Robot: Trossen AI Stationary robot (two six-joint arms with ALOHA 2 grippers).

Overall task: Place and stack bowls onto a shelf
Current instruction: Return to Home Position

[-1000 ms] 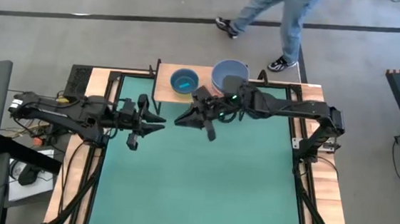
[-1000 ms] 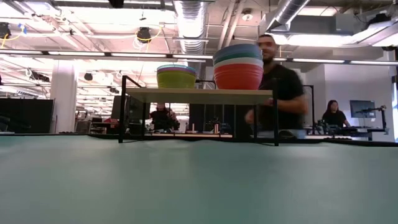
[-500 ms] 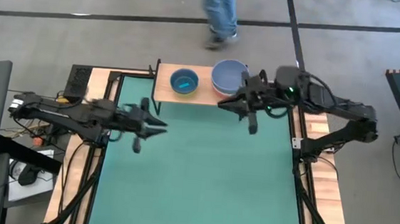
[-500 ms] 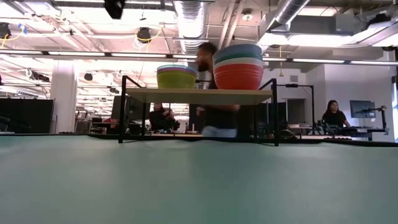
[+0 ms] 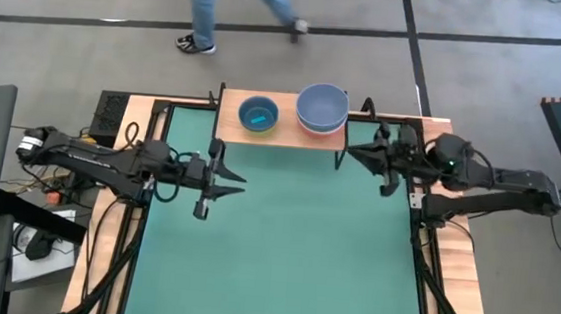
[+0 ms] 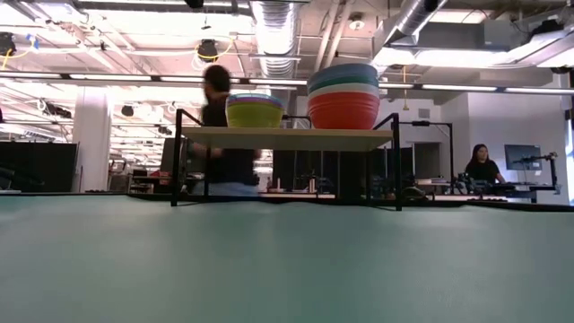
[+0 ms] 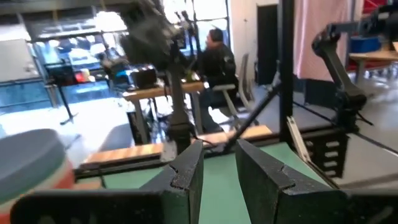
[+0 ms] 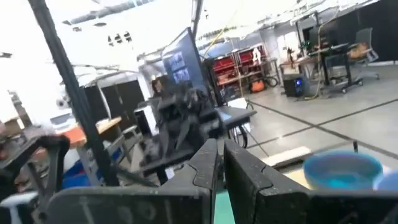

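The light-wood shelf (image 5: 231,129) stands at the mat's far edge on black legs. Two bowl stacks rest on it. The left stack (image 5: 259,115) shows a cyan bowl on top and, in the low view (image 6: 254,111), yellow-green at its base. The right stack (image 5: 321,108) is taller, pale blue on top and red at the bottom (image 6: 343,95). My left gripper (image 5: 236,182) hovers over the mat's left part, open and holding nothing (image 7: 217,149). My right gripper (image 5: 349,148) hangs by the shelf's right leg, shut and holding nothing (image 8: 221,149). Neither gripper shows in the low view.
The green mat (image 5: 283,248) covers the table between the black frame rails. A person (image 5: 212,6) walks on the floor beyond the far edge, also seen behind the shelf (image 6: 220,135). More people sit in the room behind.
My right arm has drawn back from the mat's middle, near the shelf front, toward the table's right edge, its gripper now by the shelf's right leg. My left gripper has shifted slightly to the right. The person behind the table has walked from right to left.
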